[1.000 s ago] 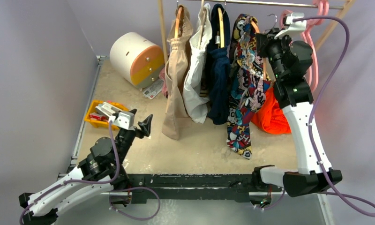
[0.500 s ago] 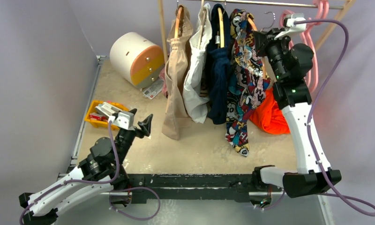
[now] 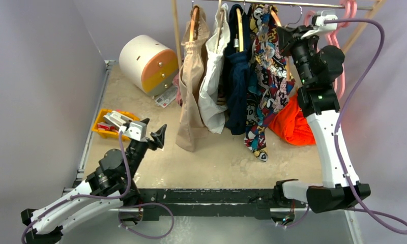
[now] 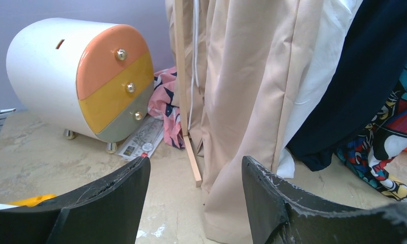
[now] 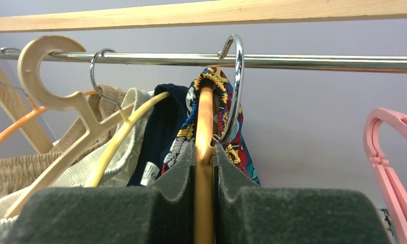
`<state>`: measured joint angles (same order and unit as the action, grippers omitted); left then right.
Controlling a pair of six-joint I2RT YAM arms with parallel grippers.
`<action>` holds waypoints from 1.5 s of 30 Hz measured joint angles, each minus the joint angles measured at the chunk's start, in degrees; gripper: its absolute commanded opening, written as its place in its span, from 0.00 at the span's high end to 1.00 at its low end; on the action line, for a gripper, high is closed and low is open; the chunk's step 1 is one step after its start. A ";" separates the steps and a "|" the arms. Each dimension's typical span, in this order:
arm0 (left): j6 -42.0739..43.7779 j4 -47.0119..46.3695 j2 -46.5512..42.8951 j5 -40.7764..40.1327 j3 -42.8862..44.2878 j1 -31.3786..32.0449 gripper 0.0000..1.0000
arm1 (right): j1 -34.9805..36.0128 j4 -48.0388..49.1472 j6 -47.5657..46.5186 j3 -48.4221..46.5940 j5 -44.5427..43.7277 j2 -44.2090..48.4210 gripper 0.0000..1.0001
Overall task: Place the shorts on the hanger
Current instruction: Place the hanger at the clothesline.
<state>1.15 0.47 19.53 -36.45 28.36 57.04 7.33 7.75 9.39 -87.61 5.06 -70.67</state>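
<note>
One pair of shorts (image 3: 265, 71), the comic-print ones, hangs draped over the peach-orange hanger (image 5: 204, 117). Their gathered waistband is bunched round the hanger just above my right fingers (image 5: 191, 165). Those fingers are pressed in from both sides, pinching the hanger just below its silver hook (image 5: 237, 76). The hook rises straight above them and crosses the metal rail (image 5: 318, 62). From the wrist view it looks hooked over, though I cannot tell whether it bears on the rail.

To the left of the right fingers, in order, are a navy garment (image 5: 163, 127), a white garment (image 5: 127, 152) and a pale wooden hanger (image 5: 64, 101). To their right are the pink hangers (image 5: 389, 162). In the top view the shorts trail down from the fingers, with an orange garment (image 3: 293, 124) just beside their lower half.

My left fingers (image 3: 153, 133) are spread wide with nothing between them, well above the sandy surface (image 4: 38, 162). Straight ahead of them hangs a beige garment (image 4: 242, 101). Ahead and to their left sits a white drum of drawers (image 4: 54, 76), with a pink patterned cloth (image 4: 166, 101) beside it. To their right the shorts' hem lies close to the surface. A yellow tray (image 3: 100, 127) sits just left of them.
</note>
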 measured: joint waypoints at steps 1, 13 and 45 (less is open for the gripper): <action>0.02 0.00 0.00 0.00 0.00 -0.02 0.35 | 0.00 0.20 0.00 -0.42 -0.02 -0.55 1.00; 0.07 0.00 -0.07 -0.02 -0.15 -0.02 0.35 | -0.42 2.10 -0.07 -3.15 -1.57 -5.62 1.00; 0.15 -0.02 -0.02 -0.04 -0.15 -0.02 0.34 | -1.03 -4.59 1.49 -8.00 -2.58 -5.81 0.05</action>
<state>1.30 0.45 19.51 -36.49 28.21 57.01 6.31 3.16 10.87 -95.61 2.48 -76.49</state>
